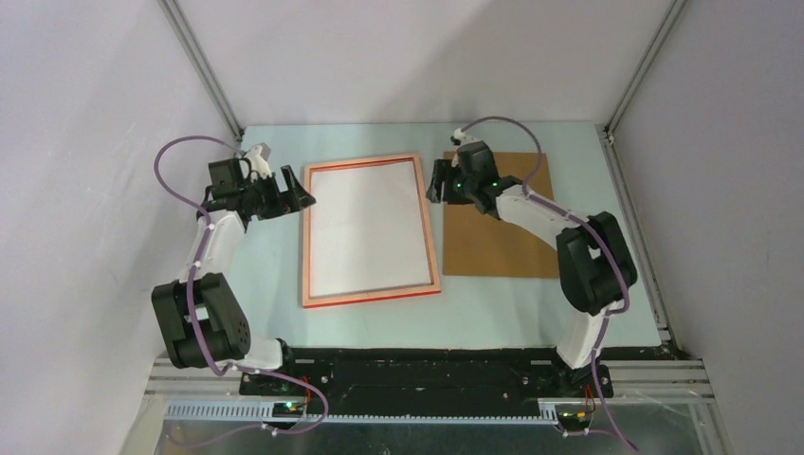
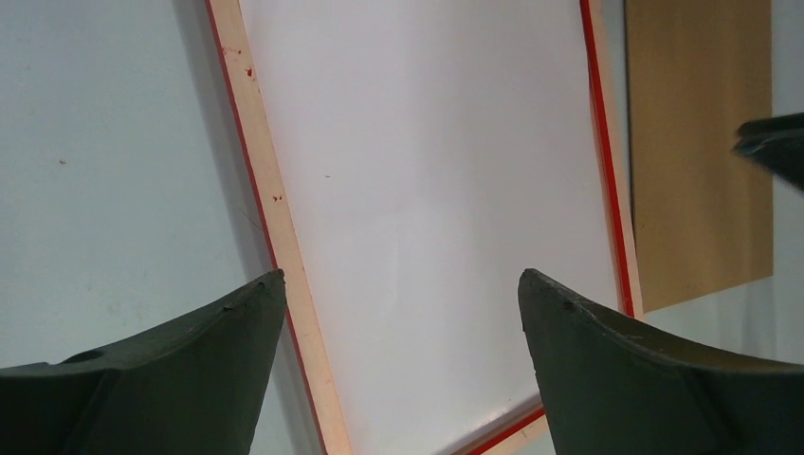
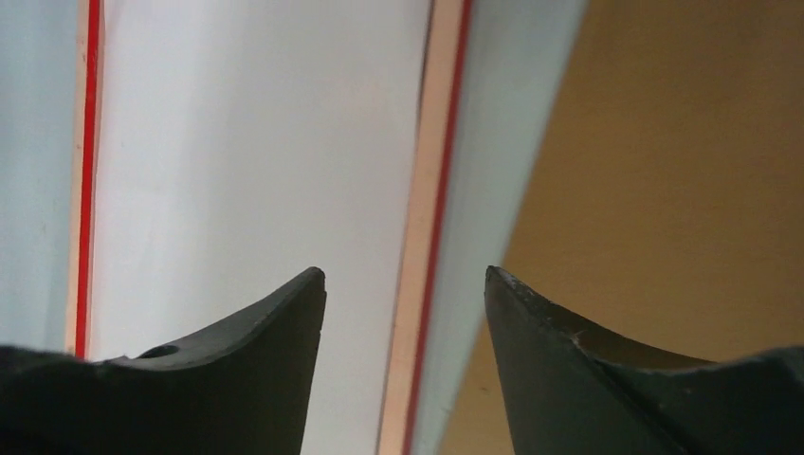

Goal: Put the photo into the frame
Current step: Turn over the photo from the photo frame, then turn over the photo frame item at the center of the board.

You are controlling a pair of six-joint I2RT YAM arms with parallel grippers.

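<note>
From my station I see the left end effector (image 1: 301, 199) with its fingers spread wide and nothing between them. It sits just beside the frame's left rail, close to the far corner. In its wrist camera the frame (image 2: 275, 199) runs out ahead of it, pale orange-pink back upward with a thin red line along the edges. One finger (image 2: 180, 370) is over bare table (image 2: 114, 142) outside the left rail, and the other is close to the left rail itself. The photo (image 2: 427, 171) lies inside the frame with its plain white back up, filling the opening between the rails, and directly ahead of this end effector. The right end effector (image 1: 436, 182) is on the opposite side, just beside the right rail near the far corner. Its fingers are parted to a moderate gap and grip nothing. In its wrist camera the right rail passes through the gap between the fingers below them. The white photo back spreads out to one side of it. On the other side come a strip of table and then the brown backing board (image 3: 683, 171). From the overhead view I cannot tell whether either end effector touches the frame. The backing board lies flat just beside the frame under the right arm, not overlapping it.
</note>
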